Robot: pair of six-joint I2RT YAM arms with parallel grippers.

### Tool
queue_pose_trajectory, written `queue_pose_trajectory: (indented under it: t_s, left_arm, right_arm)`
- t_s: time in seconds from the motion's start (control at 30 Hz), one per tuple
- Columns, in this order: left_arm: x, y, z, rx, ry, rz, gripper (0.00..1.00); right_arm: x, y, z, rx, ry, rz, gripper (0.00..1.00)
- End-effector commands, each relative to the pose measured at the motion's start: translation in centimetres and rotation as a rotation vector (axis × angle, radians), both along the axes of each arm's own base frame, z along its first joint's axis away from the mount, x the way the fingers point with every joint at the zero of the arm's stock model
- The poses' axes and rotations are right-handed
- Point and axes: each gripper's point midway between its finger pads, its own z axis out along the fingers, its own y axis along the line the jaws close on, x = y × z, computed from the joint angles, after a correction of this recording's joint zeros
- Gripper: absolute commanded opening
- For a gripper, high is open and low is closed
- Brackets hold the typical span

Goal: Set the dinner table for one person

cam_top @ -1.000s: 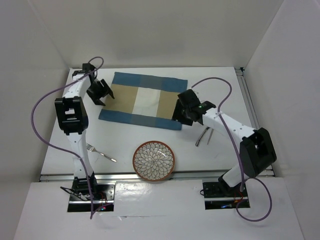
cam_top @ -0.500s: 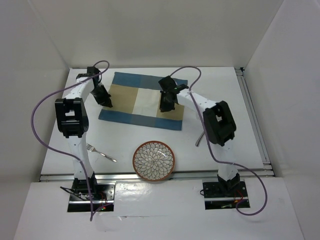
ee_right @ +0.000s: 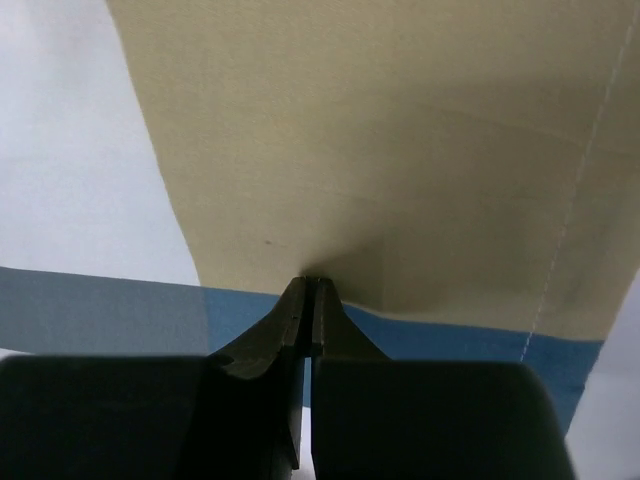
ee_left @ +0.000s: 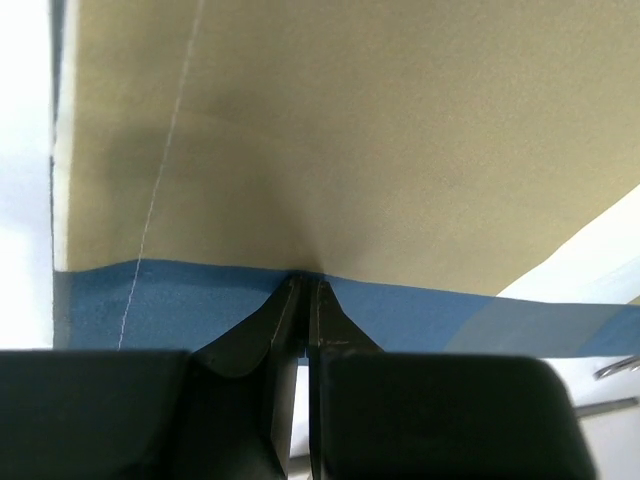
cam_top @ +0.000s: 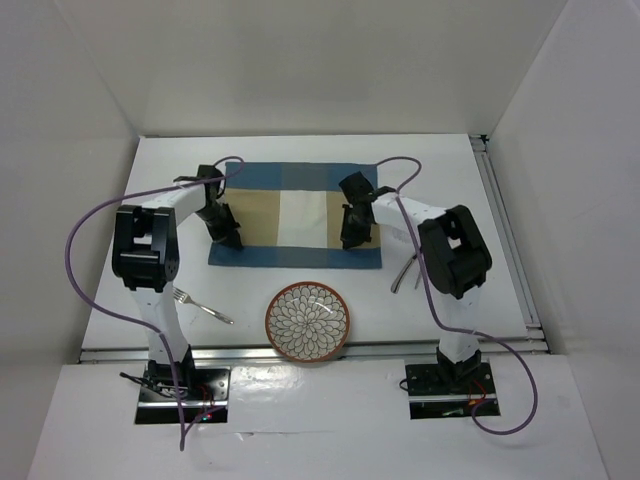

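The left gripper (ee_left: 303, 290) is clenched, its two black fingers pinched together on the blue border of the checked placemat (ee_left: 380, 130), right where the blue band meets the tan panel. The cloth puckers slightly just ahead of the fingertips. The right gripper (ee_right: 308, 288) grips the same way, its jaws closed on the blue border of the placemat (ee_right: 400, 150) below a tan panel.

From above, the left gripper (cam_top: 225, 226) and right gripper (cam_top: 355, 228) stand on the near edge of the placemat (cam_top: 300, 205), one toward each end. Behind the grippers, toward the arm bases, a patterned plate (cam_top: 308, 321) sits between them. A fork (cam_top: 200, 304) lies behind the left gripper and metal utensils (cam_top: 408, 272) just outside the right one. The white dinner table (cam_top: 450, 170) lies under all of it.
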Motion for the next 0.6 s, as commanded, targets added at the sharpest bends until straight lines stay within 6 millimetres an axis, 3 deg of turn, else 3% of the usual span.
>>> queue_pose_trajectory:
  t_s: [0.0,0.1,0.3,0.5,0.57]
  left_arm:
    - [-3.5,-0.3,-1.2,0.045,0.077,-0.030,0.09]
    - [-4.8,-0.9,-0.8,0.046,0.081,-0.050,0.09]
    - [-7.7,-1.6,-0.5,0.048,0.110,-0.071,0.10]
    - [-7.8,-2.0,-0.3,0.058,0.094,-0.079,0.14]
    - [-6.9,-1.9,0.2,0.066,0.067,-0.077,0.15]
  right_arm:
    - [-4.3,-3.6,-1.6,-0.100,0.093,-0.018,0.00]
    - [-6.5,-4.7,-1.9,-0.108,0.116,-0.027,0.00]
    - [-8.1,-5.6,-1.8,-0.114,0.129,-0.058,0.00]
    - [-8.8,-5.9,-2.3,-0.114,0.135,-0.068,0.00]
    - [-8.4,-5.9,-1.8,-0.116,0.122,-0.071,0.00]
